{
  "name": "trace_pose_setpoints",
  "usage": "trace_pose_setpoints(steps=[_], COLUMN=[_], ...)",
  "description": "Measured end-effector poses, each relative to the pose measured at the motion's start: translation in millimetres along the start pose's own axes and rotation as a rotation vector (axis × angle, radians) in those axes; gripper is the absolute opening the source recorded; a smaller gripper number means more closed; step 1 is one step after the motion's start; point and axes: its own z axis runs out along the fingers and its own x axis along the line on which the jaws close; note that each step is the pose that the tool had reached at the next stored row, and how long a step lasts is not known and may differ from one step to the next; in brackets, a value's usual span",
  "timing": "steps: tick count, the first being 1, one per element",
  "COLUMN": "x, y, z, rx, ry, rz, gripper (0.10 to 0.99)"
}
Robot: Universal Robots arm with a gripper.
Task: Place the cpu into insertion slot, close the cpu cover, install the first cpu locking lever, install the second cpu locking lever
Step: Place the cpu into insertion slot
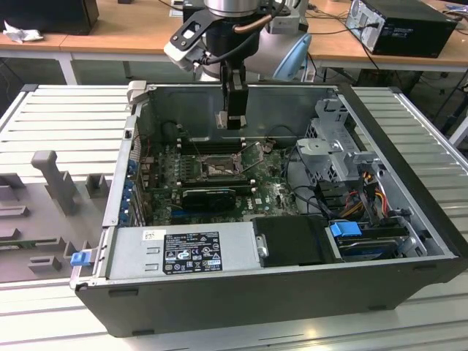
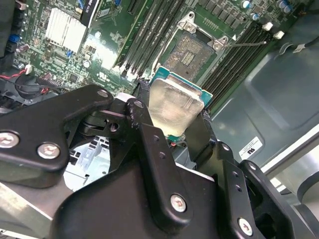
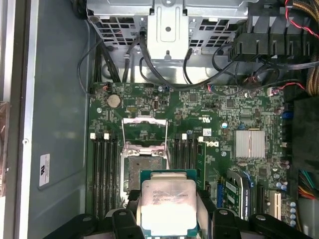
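Note:
My gripper [image 1: 234, 117] hangs inside the open computer case, above the green circuit board, and is shut on the cpu [image 1: 222, 119]. Both wrist views show the cpu [image 2: 175, 107] [image 3: 168, 206] as a pale silver square on a green base, clamped between the black fingers [image 2: 143, 117]. The insertion slot [image 3: 143, 167] [image 2: 192, 52] [image 1: 218, 168] lies open below it, dark centre exposed, a short way off from the chip. Beside the socket, the cpu cover [image 3: 144, 130] stands flipped up as a thin silvery frame. A thin wire lever [image 2: 249, 44] sticks out beside the socket.
Long black memory slots [image 3: 102, 174] flank the socket on both sides. A finned heatsink [image 3: 250, 144] and a black card [image 1: 208, 196] sit near it. The drive cage [image 1: 338, 157], loose cables [image 1: 365, 194] and power supply [image 1: 183, 252] crowd the case [image 1: 409, 175].

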Motion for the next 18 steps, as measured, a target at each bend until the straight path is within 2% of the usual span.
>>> trace_pose_setpoints(steps=[12, 15, 18], x=[0.0, -0.1, 0.5], y=[-0.5, -0.9, -1.5], z=[7.0, 14.1, 24.5], rx=[0.0, 0.0, 0.0], ry=[-0.0007, -0.0004, 0.0011], rz=[0.026, 0.026, 0.002], gripper=[0.529, 0.529, 0.529])
